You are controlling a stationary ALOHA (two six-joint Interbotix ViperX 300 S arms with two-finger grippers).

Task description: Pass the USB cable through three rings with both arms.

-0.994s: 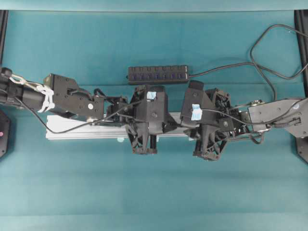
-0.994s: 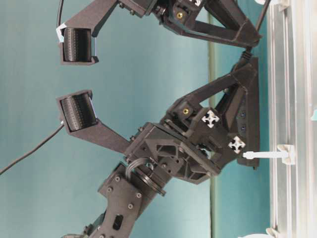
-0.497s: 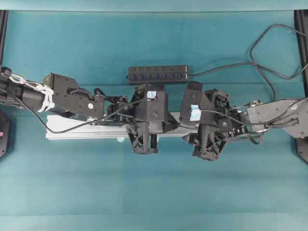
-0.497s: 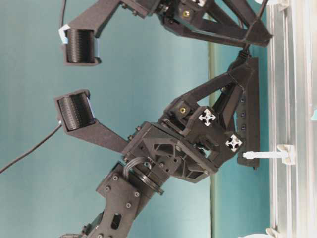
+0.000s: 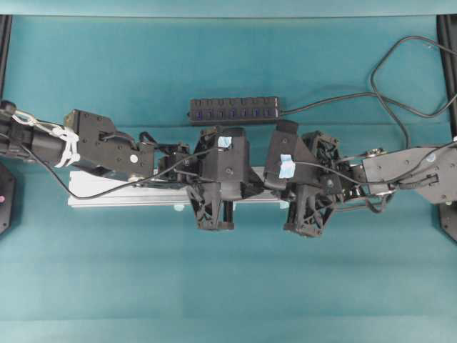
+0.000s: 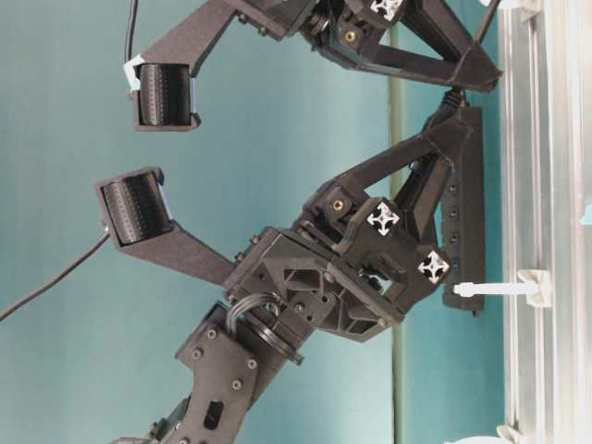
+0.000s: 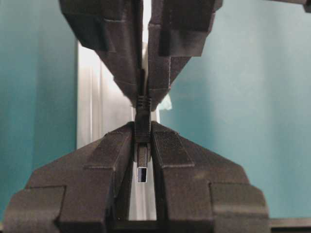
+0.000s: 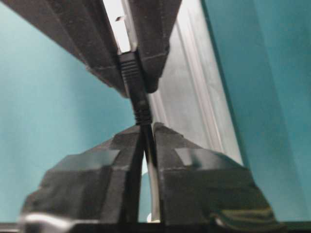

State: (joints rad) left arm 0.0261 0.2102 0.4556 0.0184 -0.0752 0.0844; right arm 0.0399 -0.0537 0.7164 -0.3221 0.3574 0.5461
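Right gripper has just snapped shut on the USB cable right behind the plug; a moment ago its jaws stood apart. Left gripper keeps the plug pinched between its fingertips – handover under way

Teal-covered bench, long silver aluminium rail lying left to right across its middle, black multi-port hub bar just beyond, its black cable looping far right.
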